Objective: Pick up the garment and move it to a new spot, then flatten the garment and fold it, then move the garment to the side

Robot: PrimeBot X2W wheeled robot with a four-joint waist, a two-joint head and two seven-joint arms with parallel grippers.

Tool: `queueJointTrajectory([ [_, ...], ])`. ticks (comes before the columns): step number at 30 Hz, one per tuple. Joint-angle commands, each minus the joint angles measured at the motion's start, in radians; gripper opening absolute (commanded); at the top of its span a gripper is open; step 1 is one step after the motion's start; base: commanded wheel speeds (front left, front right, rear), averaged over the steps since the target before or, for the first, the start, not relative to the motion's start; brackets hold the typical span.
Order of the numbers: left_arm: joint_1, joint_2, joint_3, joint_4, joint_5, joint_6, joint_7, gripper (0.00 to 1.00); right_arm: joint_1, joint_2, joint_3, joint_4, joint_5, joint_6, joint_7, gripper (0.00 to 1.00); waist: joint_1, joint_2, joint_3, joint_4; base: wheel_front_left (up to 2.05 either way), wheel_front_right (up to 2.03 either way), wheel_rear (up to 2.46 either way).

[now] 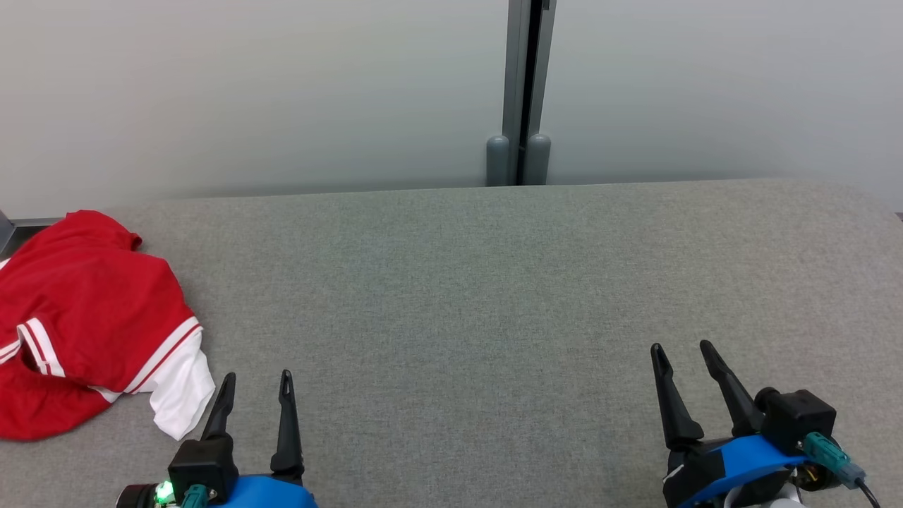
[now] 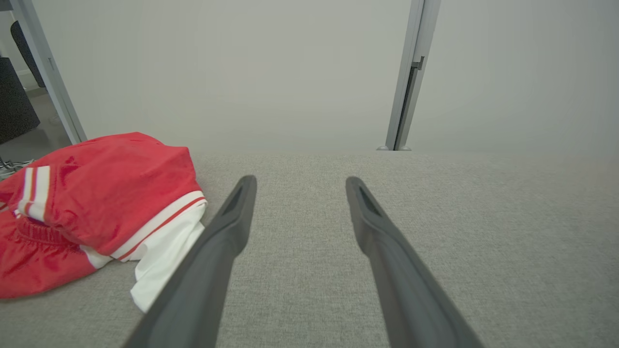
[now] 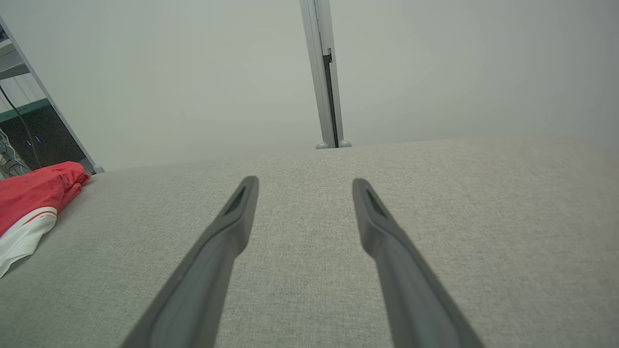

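I find the garment (image 1: 85, 317), red with white trim and a white panel, lying crumpled on the grey fabric-covered surface (image 1: 494, 282). It sits at the surface's left edge and reaches up close to the far left corner. Part of it runs past the picture's border in the head view, so I cannot tell whether it overhangs that edge.

The left gripper (image 1: 257, 376) stands over the near left part of the surface. Its two dark fingers are spread apart with nothing between them. The garment's white corner lies just beside the left finger, on its outer side. In the left wrist view that finger (image 2: 213, 251) overlaps the white cloth, and I cannot tell whether they touch.

The right gripper (image 1: 681, 346) is over the near right part of the surface, well apart from the garment. Its fingers are likewise spread and carry nothing. From the right wrist view the garment (image 3: 29, 203) shows far off at the left edge, with bare grey fabric between it and the gripper.

A grey post (image 1: 520, 92) rises behind the far edge, near its middle.
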State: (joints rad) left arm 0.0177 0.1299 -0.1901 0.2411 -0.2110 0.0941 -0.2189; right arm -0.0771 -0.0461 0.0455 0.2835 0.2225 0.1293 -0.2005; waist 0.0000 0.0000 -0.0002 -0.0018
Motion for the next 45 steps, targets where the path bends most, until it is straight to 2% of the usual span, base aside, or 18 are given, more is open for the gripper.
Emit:
queueJointTrajectory([
  [1,0.009,0.008,-0.004,-0.006,0.014,0.005,-0.006,1.0,-0.005,-0.007,0.002,0.001,-0.014,0.003,-0.006,1.0,0.0,0.0,-0.001,0.0,0.0,0.0,0.0],
  [15,0.018,0.009,-0.001,-0.014,-0.007,0.018,0.009,1.0,-0.006,-0.007,0.002,0.009,-0.015,0.003,-0.013,1.0,0.0,0.0,-0.007,0.0,0.0,0.0,0.0],
  [20,0.02,0.013,-0.006,-0.018,-0.008,0.021,0.009,1.0,0.015,-0.007,-0.01,0.006,-0.026,0.003,-0.011,1.0,0.0,0.0,-0.011,0.029,0.0,0.0,0.0],
  [24,0.023,0.019,-0.002,-0.024,-0.012,0.024,0.009,1.0,0.028,-0.007,-0.021,0.002,-0.032,0.003,-0.006,1.0,0.0,0.0,-0.016,0.087,0.0,0.0,0.0],
  [36,0.051,0.043,-0.01,-0.063,-0.014,0.029,0.029,1.0,0.044,-0.007,-0.036,-0.009,-0.016,0.003,-0.008,1.0,0.0,0.0,-0.024,0.363,0.0,0.0,0.0],
  [40,0.068,0.05,-0.008,-0.078,-0.019,0.036,0.033,1.0,0.035,-0.007,-0.03,-0.006,-0.015,0.002,-0.011,1.0,0.0,0.0,-0.021,0.423,0.0,0.0,0.0],
  [45,0.081,0.057,-0.002,-0.096,-0.025,0.045,0.036,1.0,0.028,-0.007,-0.016,0.002,-0.012,0.002,-0.012,1.0,0.0,0.0,-0.016,0.456,0.0,0.0,0.0],
])
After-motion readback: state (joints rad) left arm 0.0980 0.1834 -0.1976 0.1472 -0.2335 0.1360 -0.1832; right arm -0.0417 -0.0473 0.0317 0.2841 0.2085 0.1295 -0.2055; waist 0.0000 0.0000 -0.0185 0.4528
